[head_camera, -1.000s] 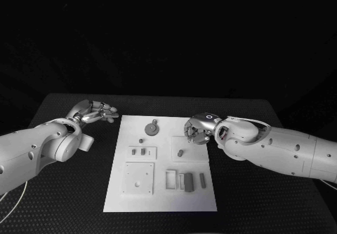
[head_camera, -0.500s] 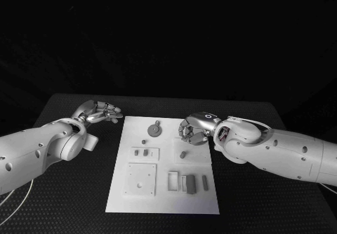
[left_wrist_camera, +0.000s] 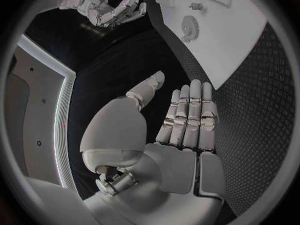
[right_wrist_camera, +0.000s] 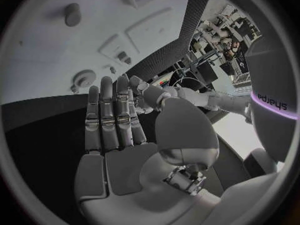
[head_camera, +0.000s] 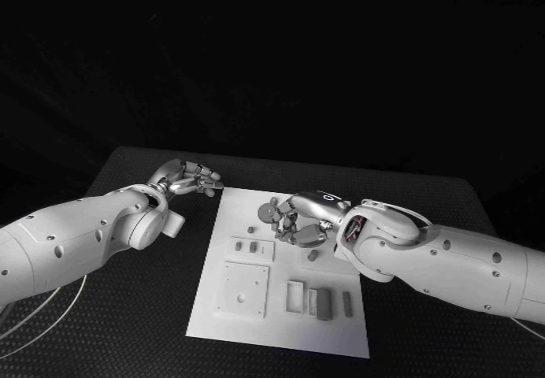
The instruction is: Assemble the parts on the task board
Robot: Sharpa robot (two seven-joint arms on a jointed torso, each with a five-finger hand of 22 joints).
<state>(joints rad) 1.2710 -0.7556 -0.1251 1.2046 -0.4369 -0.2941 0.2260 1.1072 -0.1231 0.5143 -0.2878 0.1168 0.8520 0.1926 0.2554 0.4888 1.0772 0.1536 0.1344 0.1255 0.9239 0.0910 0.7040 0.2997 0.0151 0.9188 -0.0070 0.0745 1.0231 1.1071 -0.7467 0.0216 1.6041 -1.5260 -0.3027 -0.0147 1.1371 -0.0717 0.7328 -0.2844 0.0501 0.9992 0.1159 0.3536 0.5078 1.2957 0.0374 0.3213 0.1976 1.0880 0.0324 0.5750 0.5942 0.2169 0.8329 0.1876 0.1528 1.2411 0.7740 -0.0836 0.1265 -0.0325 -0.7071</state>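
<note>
Worktop (head_camera: 125,315) at your far left is black and textured. Your left hand (head_camera: 187,178) hovers over it just off the task board's (head_camera: 284,335) far left corner; the left wrist view shows that hand's fingers (left_wrist_camera: 187,116) straight, side by side, the thumb apart, nothing in them. The white task board lies lengthwise away from you, slightly skewed, its far end leaning to the right. On it, from left: a square plate (head_camera: 246,289) near the front, a small block holding two short pegs (head_camera: 252,249) behind it, then a round gear-like part (head_camera: 268,212) near the far end. Your right hand (head_camera: 298,222) hangs over the board just beside that gear; in the right wrist view its fingers (right_wrist_camera: 111,116) are stretched out and empty. A short stubby part (head_camera: 313,255) lies just in front of that hand. Nearer the front, two open trays, a thick block and a narrow bar (head_camera: 318,302) lie side by side, their long axes running along the board's length.
</note>
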